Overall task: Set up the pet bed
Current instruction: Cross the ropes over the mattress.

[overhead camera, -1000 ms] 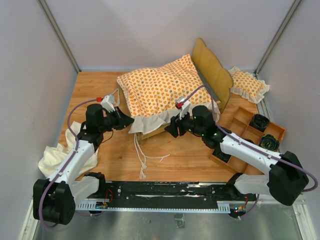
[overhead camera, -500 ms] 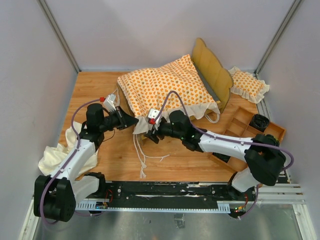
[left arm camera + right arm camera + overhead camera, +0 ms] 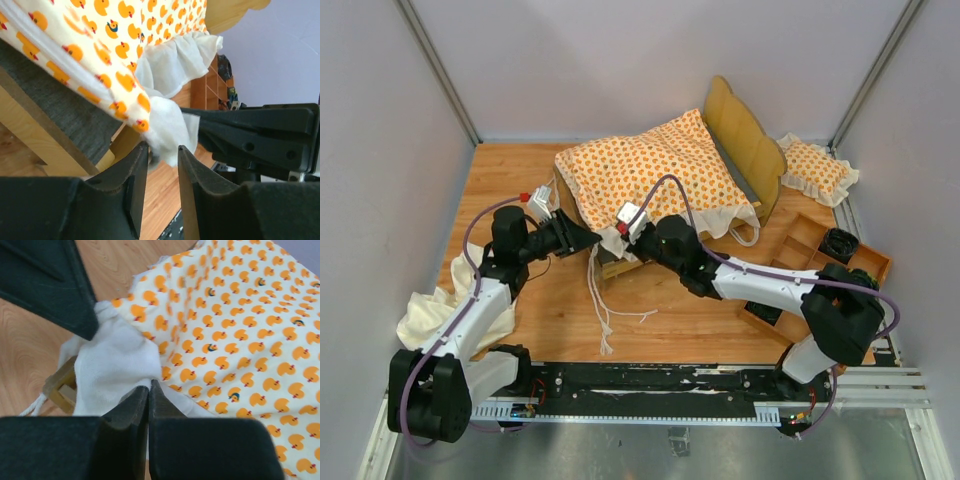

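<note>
The pet bed's light-wood frame (image 3: 748,142) stands at the back centre with the orange-patterned, cream-ruffled cushion (image 3: 650,175) lying on it. Both grippers meet at the cushion's near-left corner. My right gripper (image 3: 621,233) is shut on the white ruffle (image 3: 115,360) of the cushion (image 3: 240,330), above a wooden frame corner (image 3: 60,385). My left gripper (image 3: 588,240) is open, its jaws a little apart (image 3: 162,150), with the ruffle corner (image 3: 167,130) hanging just at their tips. Grey base fabric (image 3: 55,112) shows under the cushion (image 3: 100,30). Tie strings (image 3: 600,300) trail onto the table.
A small square patterned pillow (image 3: 817,168) lies at the back right. A wooden compartment tray (image 3: 868,258) with dark items sits on the right. A plain cream cloth (image 3: 435,315) is crumpled at the left edge by the left arm.
My right gripper moved left along the cushion's front edge to its near-left corner and shut on the ruffle. My left gripper, shut before, has opened there.
</note>
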Robot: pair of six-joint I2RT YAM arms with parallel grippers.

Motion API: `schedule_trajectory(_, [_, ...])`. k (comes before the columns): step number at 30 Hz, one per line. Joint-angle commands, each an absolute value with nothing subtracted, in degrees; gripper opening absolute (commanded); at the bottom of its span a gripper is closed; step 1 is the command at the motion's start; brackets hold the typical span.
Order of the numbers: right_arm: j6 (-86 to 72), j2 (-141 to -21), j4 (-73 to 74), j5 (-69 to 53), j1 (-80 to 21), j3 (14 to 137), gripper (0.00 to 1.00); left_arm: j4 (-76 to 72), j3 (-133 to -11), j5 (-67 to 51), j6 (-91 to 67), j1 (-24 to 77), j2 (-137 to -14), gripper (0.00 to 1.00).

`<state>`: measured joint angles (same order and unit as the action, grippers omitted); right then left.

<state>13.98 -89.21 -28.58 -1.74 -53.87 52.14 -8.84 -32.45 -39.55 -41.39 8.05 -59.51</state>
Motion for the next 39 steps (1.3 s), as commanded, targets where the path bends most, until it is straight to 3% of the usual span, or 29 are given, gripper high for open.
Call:
schedule_trajectory(1, [6.8,-87.0,-30.2,2.2,-49.4,53.6,0.0,-2.8,-36.1,-34.0,-33.4,8.2,-59.4,0.38])
schedule_trajectory(6, [1.3,-88.3,-26.1,1.4,-45.5,57.0,0.0,1.6,-35.7,-25.1,-23.7,10.6,-54.8,0.4])
schedule_trajectory(13, [-3.1,-91.3,-25.2,0.3,-42.3,60.2,0.0,5.5,-33.2,-16.0,-21.6,14.6,-49.3,0.38])
schedule_trajectory(29, [-5.9,-93.4,-25.0,-1.4,-41.7,62.7,0.0,-4.3,-20.1,-21.6,-31.0,16.9,-50.8,0.33])
schedule_trajectory(39, [-6.0,-93.3,-25.0,-1.4,-41.6,62.7,0.0,-1.9,-19.1,-13.4,-30.0,17.2,-49.5,0.29])
